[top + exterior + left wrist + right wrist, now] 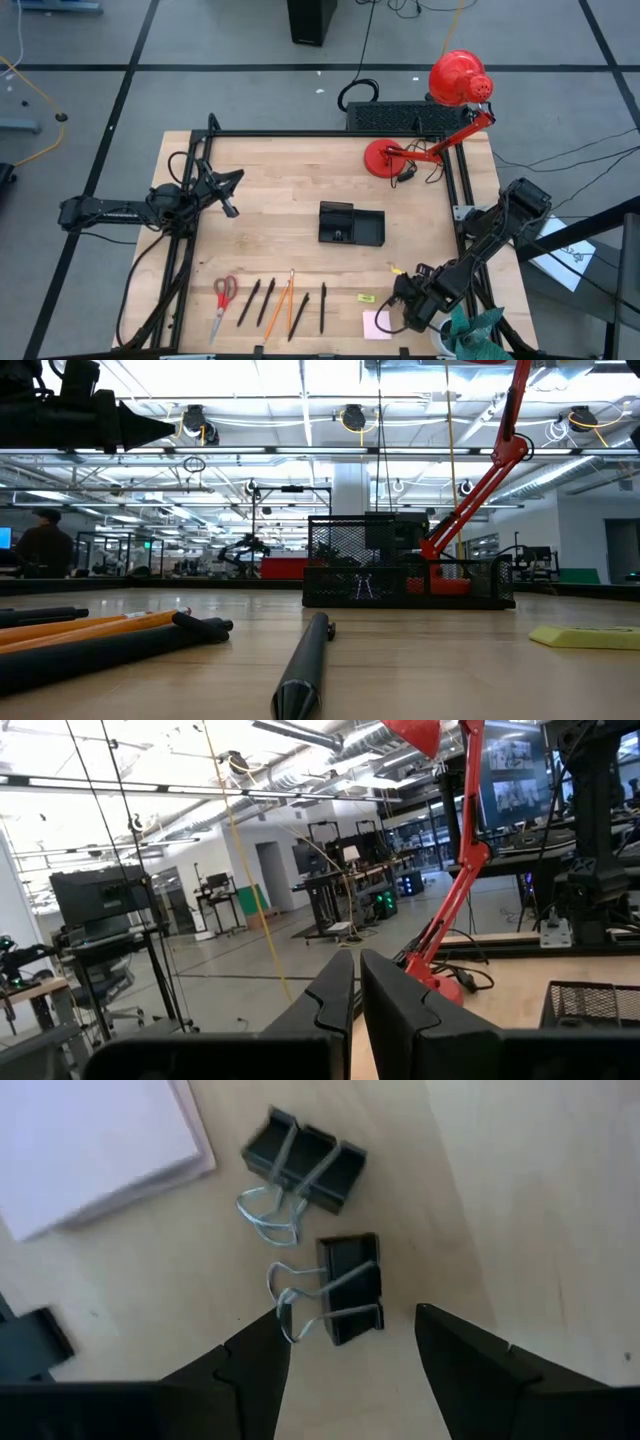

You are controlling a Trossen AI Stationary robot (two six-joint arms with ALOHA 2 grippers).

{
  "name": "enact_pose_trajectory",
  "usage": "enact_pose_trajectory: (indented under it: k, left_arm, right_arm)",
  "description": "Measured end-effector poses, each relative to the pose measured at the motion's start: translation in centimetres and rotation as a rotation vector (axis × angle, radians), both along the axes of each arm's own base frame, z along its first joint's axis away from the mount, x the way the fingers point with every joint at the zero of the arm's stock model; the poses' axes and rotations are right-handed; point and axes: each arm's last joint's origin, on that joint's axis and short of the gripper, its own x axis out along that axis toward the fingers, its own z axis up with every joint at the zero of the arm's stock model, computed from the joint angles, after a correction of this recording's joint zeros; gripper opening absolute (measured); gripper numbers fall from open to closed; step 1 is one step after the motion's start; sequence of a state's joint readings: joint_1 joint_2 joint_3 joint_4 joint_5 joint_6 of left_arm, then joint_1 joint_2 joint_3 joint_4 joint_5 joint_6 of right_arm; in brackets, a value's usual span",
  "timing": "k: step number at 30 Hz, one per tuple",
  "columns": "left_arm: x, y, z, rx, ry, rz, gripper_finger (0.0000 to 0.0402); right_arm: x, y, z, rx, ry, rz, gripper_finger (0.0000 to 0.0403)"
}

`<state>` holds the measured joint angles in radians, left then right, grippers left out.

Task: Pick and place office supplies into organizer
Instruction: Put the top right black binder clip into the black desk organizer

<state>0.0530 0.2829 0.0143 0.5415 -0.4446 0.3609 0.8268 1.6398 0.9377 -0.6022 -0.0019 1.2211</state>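
2 black binder clips (348,1290) are lying by the pink sticky-note pad (95,1150) at the table's lower right in the high view. Right gripper (350,1345) is hovering there, fingers spread either side of the nearer clip. Left gripper (355,985) is waiting pinched together at upper left, farther off. Organizer (350,224) is sitting mid-table. No writing is readable.

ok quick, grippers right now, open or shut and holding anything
Left gripper: shut, holding nothing, raised above the table.
Right gripper: open, holding nothing, fingers either side of a binder clip.
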Motion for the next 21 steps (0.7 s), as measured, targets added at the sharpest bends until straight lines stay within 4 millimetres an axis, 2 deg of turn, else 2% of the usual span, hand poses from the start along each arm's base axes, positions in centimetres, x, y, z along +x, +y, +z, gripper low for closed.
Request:
enact_pose_trajectory:
  k: [4,13,15,17,21]
  left_arm:
    - [0.0,0.0,0.0,-0.001,0.0,0.0,0.0031]
    - [0.0,0.0,0.0,-0.019,-0.011,-0.006,0.0031]
    - [0.0,0.0,0.0,-0.02,-0.012,-0.006,0.0031]
    - [0.0,0.0,0.01,-0.019,-0.012,-0.006,0.0031]
    - [0.0,0.0,0.0,-0.02,-0.011,-0.006,0.0031]
  right_arm:
    - [0.01,0.0,0.0,-0.001,-0.002,0.003,0.0169]
    - [0.16,0.14,0.14,0.005,-0.028,0.047,0.0033]
    - [0.27,0.25,0.17,0.014,-0.042,0.059,0.0013]
    - [0.48,0.48,0.26,0.036,-0.068,0.068,0.0009]
    - [0.58,0.58,0.25,0.047,-0.076,0.056,0.0039]
